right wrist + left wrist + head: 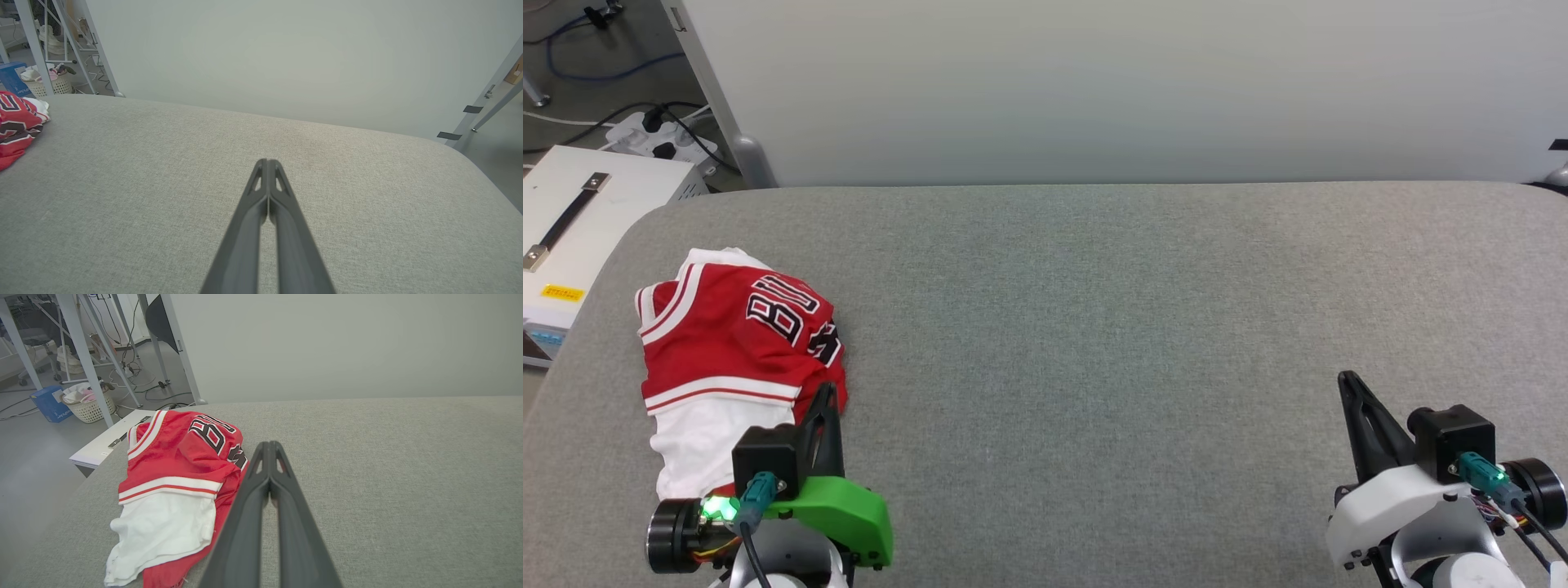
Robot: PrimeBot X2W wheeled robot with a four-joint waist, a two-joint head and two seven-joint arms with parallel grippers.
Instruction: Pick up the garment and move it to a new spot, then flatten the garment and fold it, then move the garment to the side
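Our left hand (pixel 826 396), two long dark fingers pressed together with nothing between them, sits at the lower left of the head view. Its tips overlap the near edge of the crumpled red jersey garment (pixel 735 343), which has a white section, red-and-white striped trim and black white-outlined lettering. We see that garment bunched at the left end of the grey fabric-covered surface (pixel 1143 327). Our right hand (pixel 1349 384) is at the lower right, fingers also closed and empty, well apart from the garment. Left of the surface stands a white case with a black strap handle (pixel 572 216).

From the left wrist view, the left hand (pixel 269 447) is pinched closed just right of the garment (pixel 175 457); whether it touches the cloth we cannot tell. A white woven basket (pixel 90 409) stands on the floor beyond.

From the right wrist view, the right hand (pixel 267 163) is closed over the surface, and the garment (pixel 16 122) lies at the far left.
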